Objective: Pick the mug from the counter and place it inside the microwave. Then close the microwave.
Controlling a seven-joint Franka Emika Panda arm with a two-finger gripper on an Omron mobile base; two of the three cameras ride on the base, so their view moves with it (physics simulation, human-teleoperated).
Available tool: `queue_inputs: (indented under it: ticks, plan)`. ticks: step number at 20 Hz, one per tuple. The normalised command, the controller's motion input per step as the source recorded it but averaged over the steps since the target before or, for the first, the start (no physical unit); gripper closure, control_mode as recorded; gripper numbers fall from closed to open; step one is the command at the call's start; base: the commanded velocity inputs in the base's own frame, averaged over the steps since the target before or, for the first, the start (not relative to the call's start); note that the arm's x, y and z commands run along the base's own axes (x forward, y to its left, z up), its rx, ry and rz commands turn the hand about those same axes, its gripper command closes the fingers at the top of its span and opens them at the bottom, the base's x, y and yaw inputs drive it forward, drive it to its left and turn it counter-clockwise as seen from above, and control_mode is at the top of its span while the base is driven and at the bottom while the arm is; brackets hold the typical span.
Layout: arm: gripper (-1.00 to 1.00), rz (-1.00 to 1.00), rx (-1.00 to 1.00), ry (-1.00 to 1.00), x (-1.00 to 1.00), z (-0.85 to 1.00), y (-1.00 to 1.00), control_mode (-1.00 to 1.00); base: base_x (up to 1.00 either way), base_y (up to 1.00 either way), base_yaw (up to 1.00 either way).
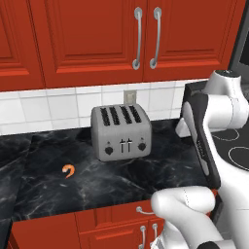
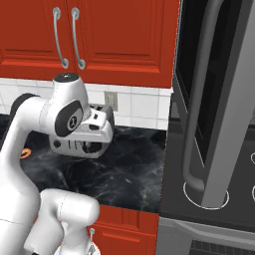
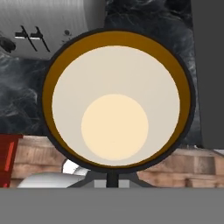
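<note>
Mug [image 3: 116, 100] sat directly in front of the hand camera, its open mouth facing the lens, cream interior ringed by a brown inner wall and dark rim; counter [image 3: 144, 19] and toaster [image 3: 48, 26] lay beyond it, so the mug appeared lifted clear. Gripper [image 3: 112, 178] was closed tight on the mug's dark handle, just below the near rim. Microwave [image 2: 214, 114] door hung open at the right, steel handle forward. Judged the carry to the microwave to be the step in hand. Best done by keeping the mug level, swinging wide of the door edge and handle, entering the cavity squarely, lowering onto the plate before releasing. Shrimp [image 1: 69, 170] lay apart on the counter.
</note>
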Motion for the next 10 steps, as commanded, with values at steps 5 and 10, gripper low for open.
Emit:
queue_inputs:
  ticks: [5, 10]
  plan:
    - [1.00, 0.00, 0.01, -0.12, -0.30, 0.40, 0.00, -1.00, 0.00, 0.00, 0.00]
    - [1.00, 0.00, 0.00, -0.11, -0.20, 0.02, 0.00, -1.00, 0.00, 0.00, 0.00]
